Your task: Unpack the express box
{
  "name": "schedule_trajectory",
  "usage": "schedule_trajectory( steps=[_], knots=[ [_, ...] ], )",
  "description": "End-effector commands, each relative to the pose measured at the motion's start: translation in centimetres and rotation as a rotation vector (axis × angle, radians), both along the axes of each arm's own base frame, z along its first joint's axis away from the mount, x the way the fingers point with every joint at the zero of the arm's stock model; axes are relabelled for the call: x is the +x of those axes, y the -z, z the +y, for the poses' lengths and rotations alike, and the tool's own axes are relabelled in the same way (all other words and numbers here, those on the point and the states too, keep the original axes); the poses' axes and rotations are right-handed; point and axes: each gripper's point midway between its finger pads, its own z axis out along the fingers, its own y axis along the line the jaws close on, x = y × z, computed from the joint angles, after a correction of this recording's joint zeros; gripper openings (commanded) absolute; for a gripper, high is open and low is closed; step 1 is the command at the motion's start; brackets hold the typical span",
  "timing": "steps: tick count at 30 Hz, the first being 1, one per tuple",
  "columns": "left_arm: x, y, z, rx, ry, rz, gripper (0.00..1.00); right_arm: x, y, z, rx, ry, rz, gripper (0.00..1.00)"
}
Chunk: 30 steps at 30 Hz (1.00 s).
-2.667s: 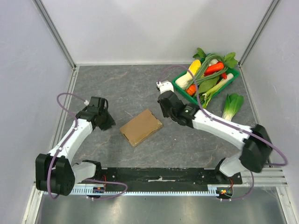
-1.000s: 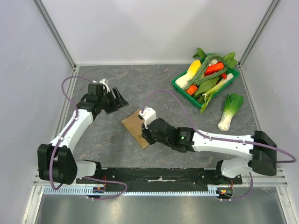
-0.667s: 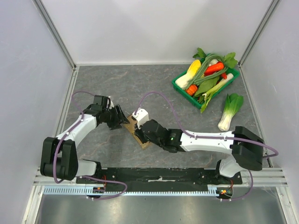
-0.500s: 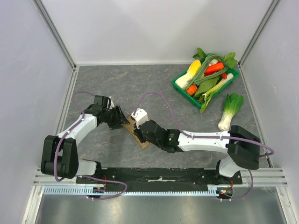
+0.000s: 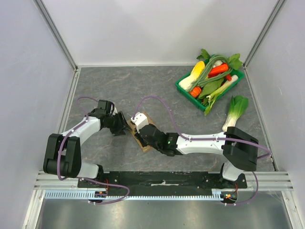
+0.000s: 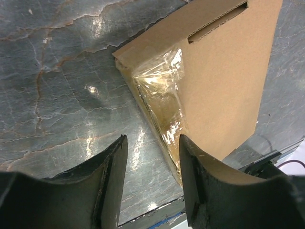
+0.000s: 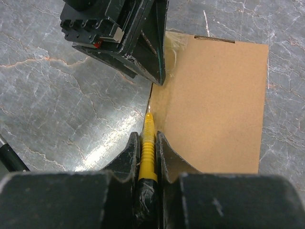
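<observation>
The express box [image 5: 145, 145] lies flat on the grey table, mostly hidden under both grippers in the top view. It is plain brown cardboard with clear tape over its left edge [image 6: 162, 95]. My left gripper [image 6: 152, 138] stands open at that taped edge, one finger over the table and the other over the box's [image 6: 224, 86] near corner. My right gripper [image 7: 147, 136] is shut on a yellow-handled cutting tool [image 7: 148, 143]. The tool's thin tip touches the left edge seam of the box [image 7: 214, 105], just below my left gripper's black fingers [image 7: 155, 43].
A green tray [image 5: 183, 88] heaped with vegetables stands at the back right. A loose bok choy [image 5: 234, 112] lies on the table beside it. Pale walls and metal rails close in the table on the left, back and right.
My left gripper has come down and right to the box's left edge, and its jaws have widened. My right gripper with the tool has slid left along the box to that same edge.
</observation>
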Motion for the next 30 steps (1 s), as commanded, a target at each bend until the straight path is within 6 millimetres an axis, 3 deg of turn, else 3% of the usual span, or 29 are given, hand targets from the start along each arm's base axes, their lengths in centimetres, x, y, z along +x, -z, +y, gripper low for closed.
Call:
schedule_trajectory(
  steps=[1,7,13,25,30],
  knots=[
    [0.2,0.5,0.5,0.041,0.012,-0.013,0.53,0.7,-2.2,0.9,0.048,0.014,-0.030,0.00],
    [-0.4,1.4,1.3,0.089,-0.010,0.035,0.50,0.8,-3.2,0.7,0.064,0.033,-0.041,0.00],
    [-0.9,2.1,2.0,0.125,-0.030,0.064,0.48,0.6,-2.9,0.9,0.064,0.021,-0.028,0.00],
    [-1.3,2.5,2.1,0.141,-0.036,0.086,0.45,0.0,-4.2,1.2,0.113,-0.004,-0.015,0.00],
    [-1.2,2.5,2.0,0.140,-0.036,0.084,0.45,0.0,-3.1,0.9,0.077,0.006,-0.002,0.00]
  ],
)
